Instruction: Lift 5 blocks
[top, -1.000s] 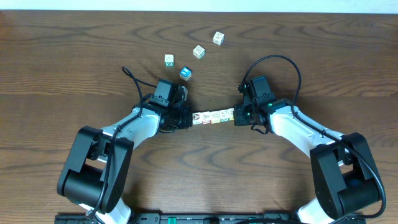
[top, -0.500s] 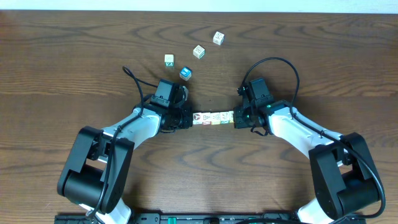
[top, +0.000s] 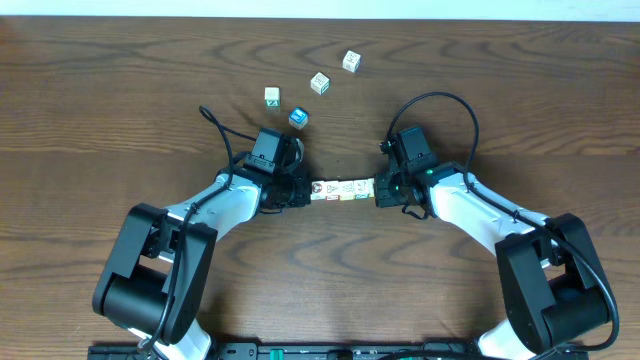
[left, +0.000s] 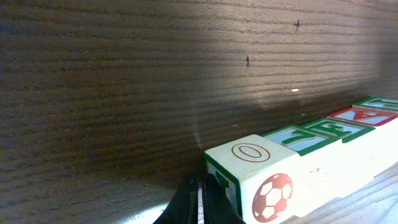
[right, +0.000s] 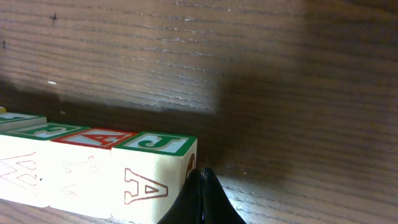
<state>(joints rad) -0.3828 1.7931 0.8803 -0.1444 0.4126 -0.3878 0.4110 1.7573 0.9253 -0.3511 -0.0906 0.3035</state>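
A row of several cream blocks (top: 341, 187) lies end to end in mid-table, pressed between my two grippers. My left gripper (top: 303, 190) is shut, and its closed tips (left: 200, 199) push against the end block with a red ring on top (left: 252, 152) and a red football on its side. My right gripper (top: 380, 189) is shut too. Its closed tips (right: 200, 196) bear on the opposite end block, which has a green J on top (right: 155, 143) and a red A on its side. Whether the row clears the table I cannot tell.
Four loose cubes lie behind the row: a white one with teal print (top: 272, 96), a blue-topped one (top: 298, 118), and two cream ones (top: 319, 83) (top: 351, 61). The wooden table (top: 100, 100) stretches to both sides. Cables loop over both wrists.
Of my two grippers, only the right has shifted very slightly. Both stay shut against the row's ends.
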